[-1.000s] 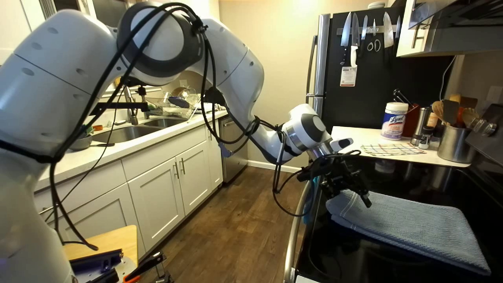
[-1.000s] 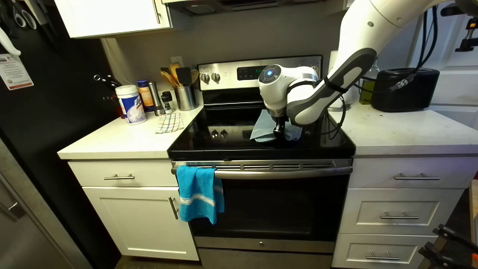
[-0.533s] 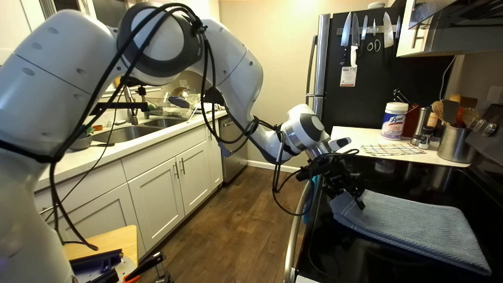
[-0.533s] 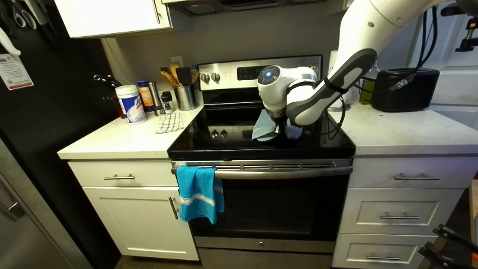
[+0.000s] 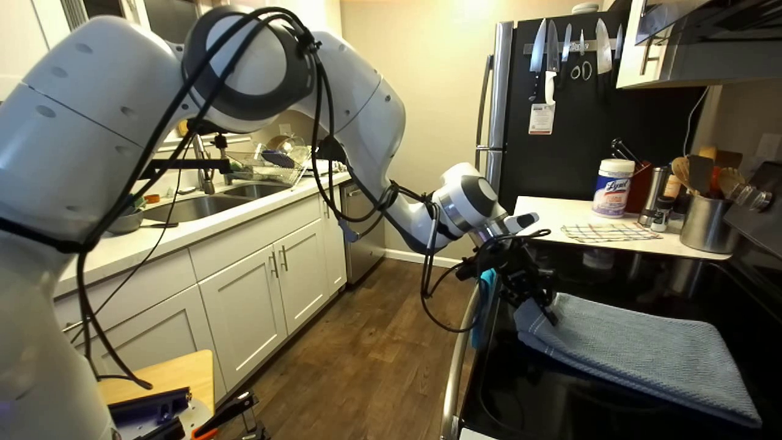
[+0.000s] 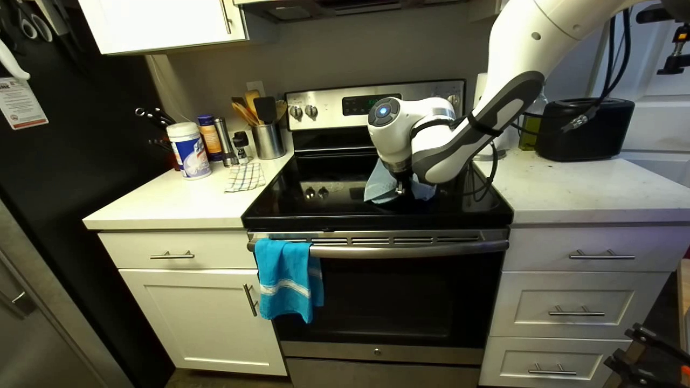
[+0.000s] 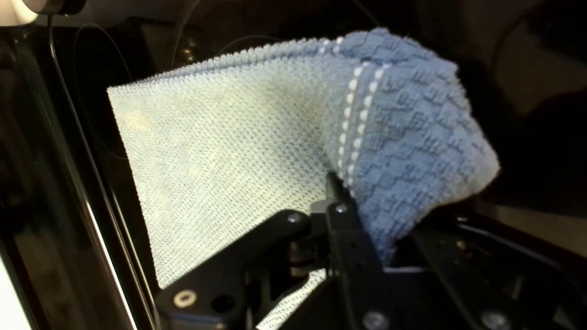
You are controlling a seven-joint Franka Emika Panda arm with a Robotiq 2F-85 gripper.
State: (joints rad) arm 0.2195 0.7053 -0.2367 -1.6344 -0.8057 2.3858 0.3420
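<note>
The claw (image 5: pixel 540 304) pinches one blue towel (image 5: pixel 647 354), folded on the black stovetop (image 5: pixel 550 391): nubbly weave, two dotted white stripes, creased at the grip! One turquoise cloth (image 6: pixel 285 275) hangs off the oven handle (image 6: pixel 409 251); one wipes canister (image 6: pixel 190 153) stands on the counter (image 6: pixel 178 207).

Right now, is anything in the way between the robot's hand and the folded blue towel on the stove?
Nothing visible stands between them. The hand is right at the folded blue towel: near its white stripes, it bunches between the black fingers and looks pinched.
</note>
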